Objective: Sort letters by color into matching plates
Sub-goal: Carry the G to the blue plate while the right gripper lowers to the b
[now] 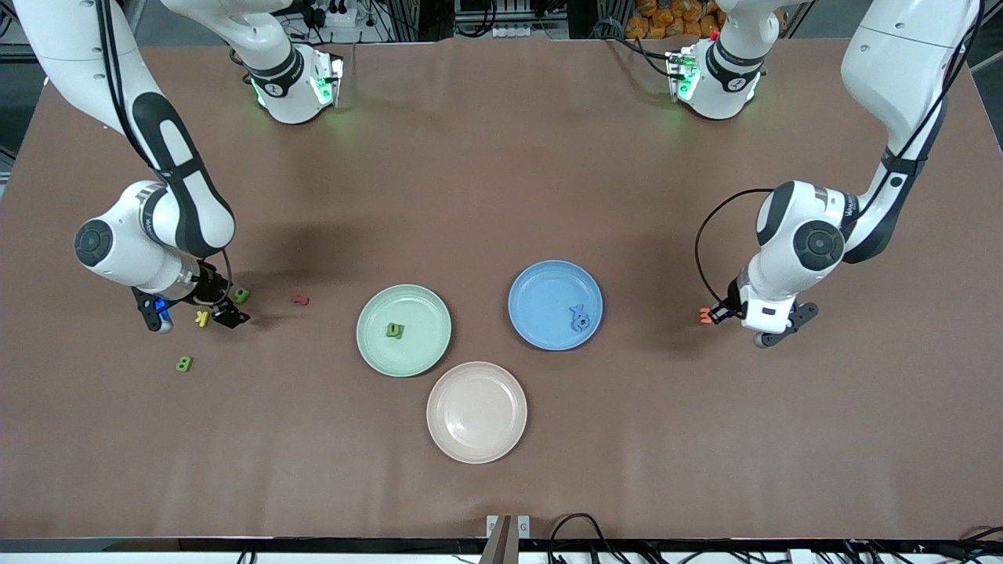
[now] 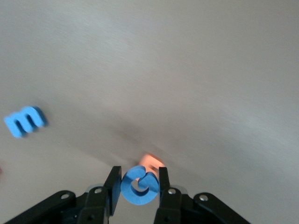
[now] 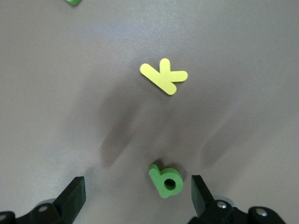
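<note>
Two hands are engaged: the left hand (image 2: 138, 185) is clamped on a blue letter (image 2: 139, 185) at its end of the table; the right hand (image 3: 135, 193), spread wide, brackets a green letter (image 3: 165, 180) lying between its fingers.

The brown table (image 1: 501, 157) is carrying three plates (image 1: 476, 412) centrally, with loose letters (image 1: 184, 363) lying toward nine o'clock

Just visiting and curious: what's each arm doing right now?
Left gripper shut on blue letter, over orange letter. Right gripper open over green letter, yellow K beside. Nothing in the way.
</note>
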`<state>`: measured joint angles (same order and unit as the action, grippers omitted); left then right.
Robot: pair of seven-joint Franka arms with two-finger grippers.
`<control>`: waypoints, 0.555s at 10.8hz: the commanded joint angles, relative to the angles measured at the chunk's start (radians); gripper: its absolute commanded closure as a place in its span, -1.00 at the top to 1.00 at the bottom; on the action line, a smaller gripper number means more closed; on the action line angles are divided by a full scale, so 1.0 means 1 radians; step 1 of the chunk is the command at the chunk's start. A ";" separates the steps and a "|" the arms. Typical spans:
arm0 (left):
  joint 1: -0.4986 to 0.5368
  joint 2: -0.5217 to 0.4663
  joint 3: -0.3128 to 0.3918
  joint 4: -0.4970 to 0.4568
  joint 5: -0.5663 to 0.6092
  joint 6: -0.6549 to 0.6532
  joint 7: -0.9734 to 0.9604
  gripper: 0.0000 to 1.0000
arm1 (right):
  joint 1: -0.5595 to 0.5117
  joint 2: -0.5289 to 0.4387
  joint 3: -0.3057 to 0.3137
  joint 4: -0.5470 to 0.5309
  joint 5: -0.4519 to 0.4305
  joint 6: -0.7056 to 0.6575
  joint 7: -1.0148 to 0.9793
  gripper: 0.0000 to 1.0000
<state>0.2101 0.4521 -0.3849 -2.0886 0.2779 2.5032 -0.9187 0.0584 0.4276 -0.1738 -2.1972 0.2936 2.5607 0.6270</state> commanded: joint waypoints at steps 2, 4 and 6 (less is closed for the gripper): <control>-0.015 -0.016 -0.110 0.039 0.009 -0.075 -0.123 -1.00 | 0.006 -0.009 -0.004 -0.056 0.010 0.056 0.019 1.00; -0.087 -0.007 -0.117 0.093 0.010 -0.154 -0.146 -1.00 | 0.008 -0.012 -0.004 -0.065 0.009 0.055 0.017 0.97; -0.155 -0.004 -0.117 0.114 0.010 -0.161 -0.218 -1.00 | 0.008 -0.013 -0.003 -0.075 0.004 0.056 0.010 0.57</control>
<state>0.1255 0.4483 -0.5044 -2.0099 0.2779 2.3779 -1.0546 0.0587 0.4290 -0.1760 -2.2426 0.2935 2.6003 0.6296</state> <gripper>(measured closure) 0.634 0.040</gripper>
